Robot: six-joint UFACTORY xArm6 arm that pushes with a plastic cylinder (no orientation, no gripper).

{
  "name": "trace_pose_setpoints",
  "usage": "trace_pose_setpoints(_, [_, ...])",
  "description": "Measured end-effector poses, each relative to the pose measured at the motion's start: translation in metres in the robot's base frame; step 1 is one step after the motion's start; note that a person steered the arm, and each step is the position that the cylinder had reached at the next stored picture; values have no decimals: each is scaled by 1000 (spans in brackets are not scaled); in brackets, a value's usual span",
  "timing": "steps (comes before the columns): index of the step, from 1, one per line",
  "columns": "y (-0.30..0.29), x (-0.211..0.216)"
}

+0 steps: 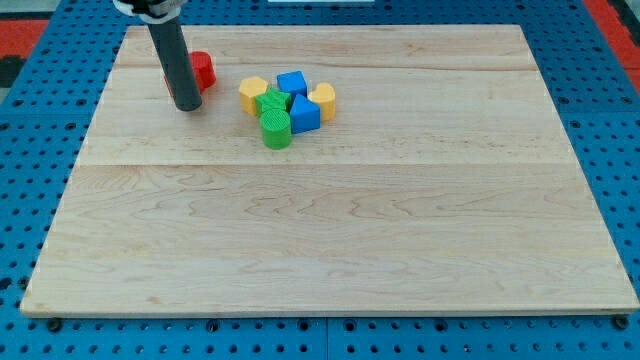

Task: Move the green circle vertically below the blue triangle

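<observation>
The green circle lies in a tight cluster near the board's top middle. The blue triangle touches it on the right and slightly above. A second green block, a blue cube, a yellow block on the left and another yellow block on the right make up the rest of the cluster. My tip rests on the board to the left of the cluster, well apart from the green circle. A red block sits right behind the rod, partly hidden by it.
The wooden board lies on a blue pegboard table. The rod rises from the tip to the view's top edge.
</observation>
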State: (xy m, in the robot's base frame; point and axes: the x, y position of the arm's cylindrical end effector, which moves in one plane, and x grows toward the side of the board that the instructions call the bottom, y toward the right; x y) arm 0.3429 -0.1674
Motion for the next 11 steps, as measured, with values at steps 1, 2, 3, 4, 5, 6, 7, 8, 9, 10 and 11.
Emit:
trace_pose_setpoints(1, [0, -2])
trace_pose_setpoints(2, [-3, -37])
trace_pose_setpoints(3, [-1, 0])
trace_pose_setpoints(4, [4, -7])
trace_pose_setpoints(5, [10, -15])
trace_pose_setpoints(6, [63, -16])
trace_pose_setpoints(7, [65, -6])
trace_pose_setpoints(8, [94, 36])
trace_pose_setpoints(9, [102, 75])
trace_pose_setpoints(10, [150, 142])
trace_pose_setpoints(11, [145, 141])
